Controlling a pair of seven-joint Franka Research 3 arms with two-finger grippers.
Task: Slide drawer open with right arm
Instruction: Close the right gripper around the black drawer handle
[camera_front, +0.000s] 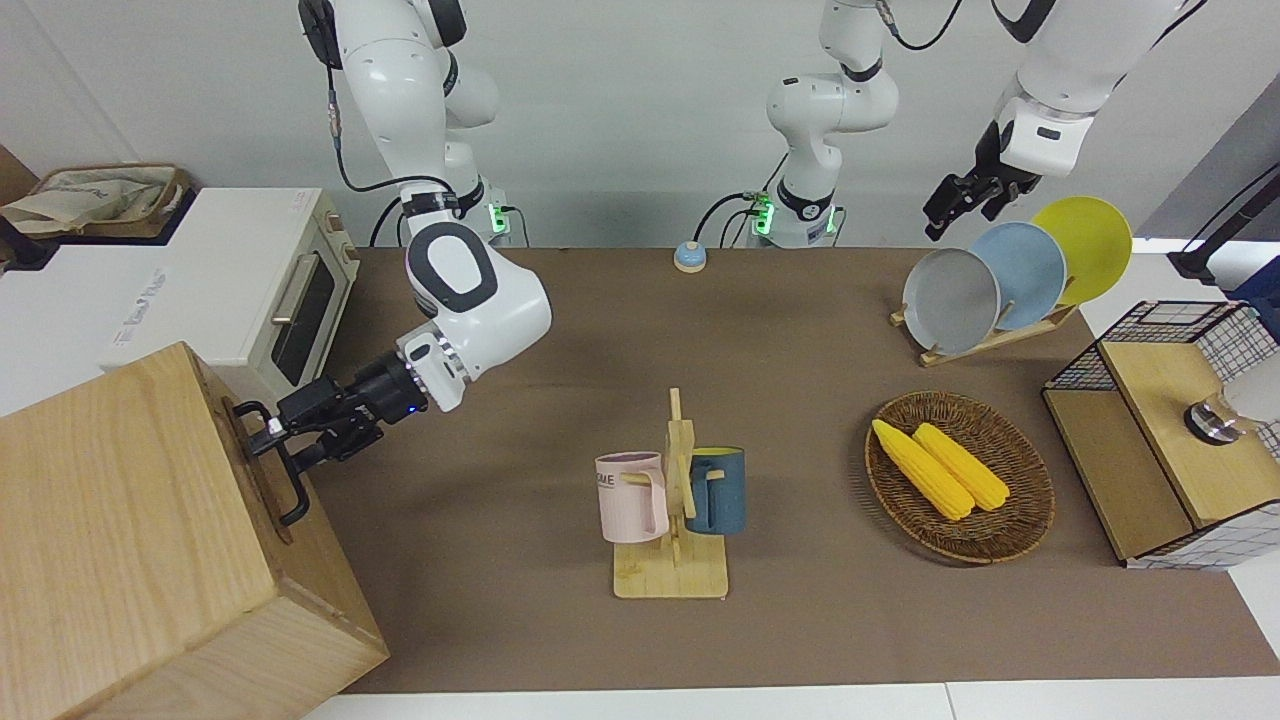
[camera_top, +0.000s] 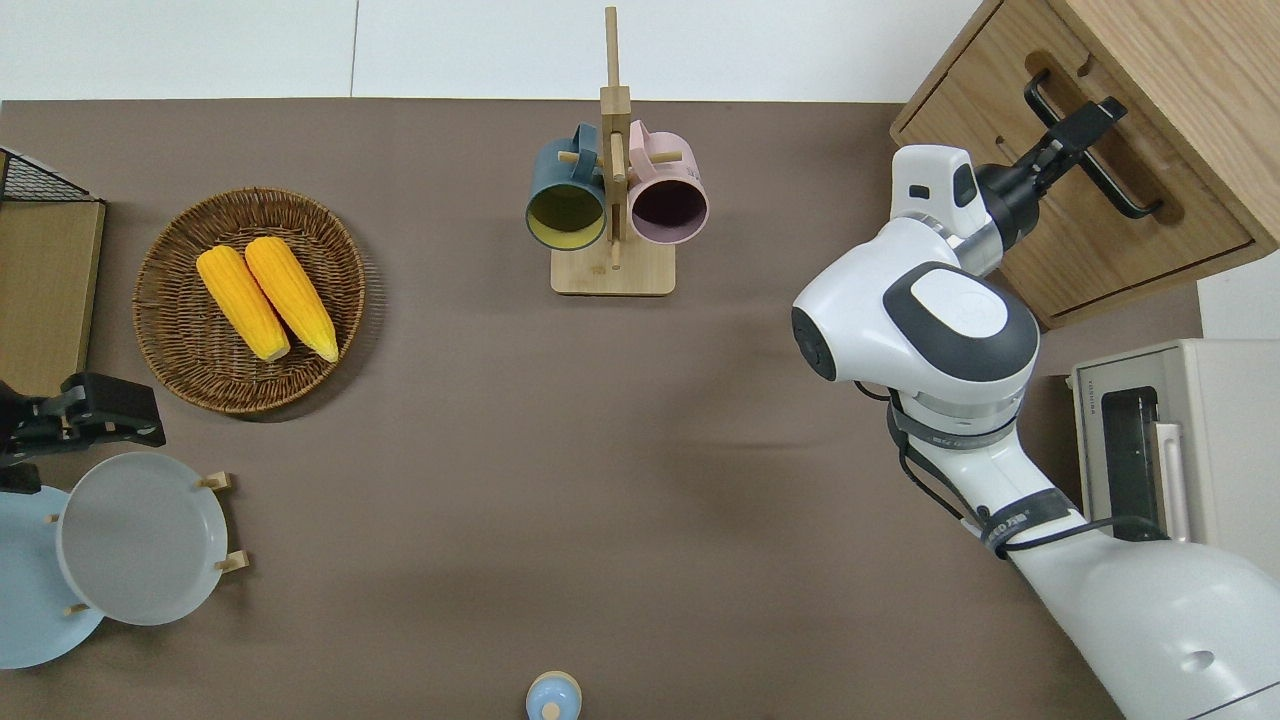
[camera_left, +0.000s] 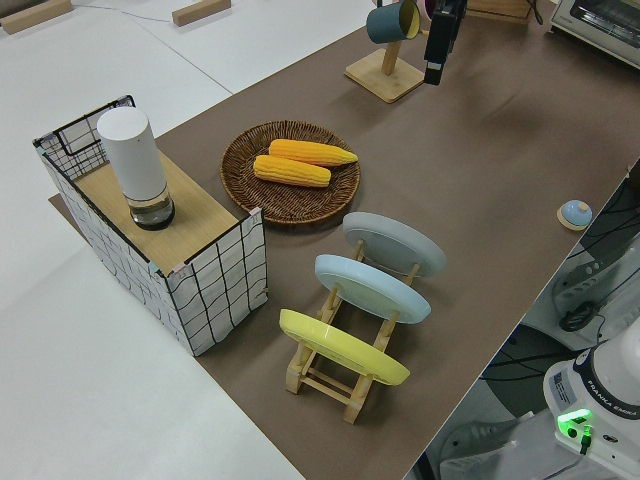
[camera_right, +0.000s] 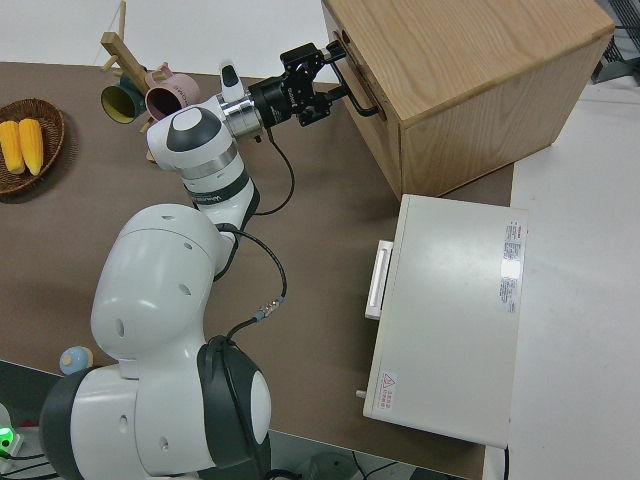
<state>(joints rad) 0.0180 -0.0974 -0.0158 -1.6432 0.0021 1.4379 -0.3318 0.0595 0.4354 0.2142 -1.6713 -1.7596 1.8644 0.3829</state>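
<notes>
The drawer is the pale-wood front of the big wooden cabinet at the right arm's end of the table, and it sits flush and closed. Its black bar handle also shows in the front view and the right side view. My right gripper is open at the end of the handle nearer to the robots, with one finger on each side of the bar. From overhead it is over the handle's recess. The left arm is parked.
A white toaster oven stands beside the cabinet, nearer to the robots. A mug rack holds a pink and a blue mug mid-table. A corn basket, a plate rack and a wire-mesh cabinet stand toward the left arm's end.
</notes>
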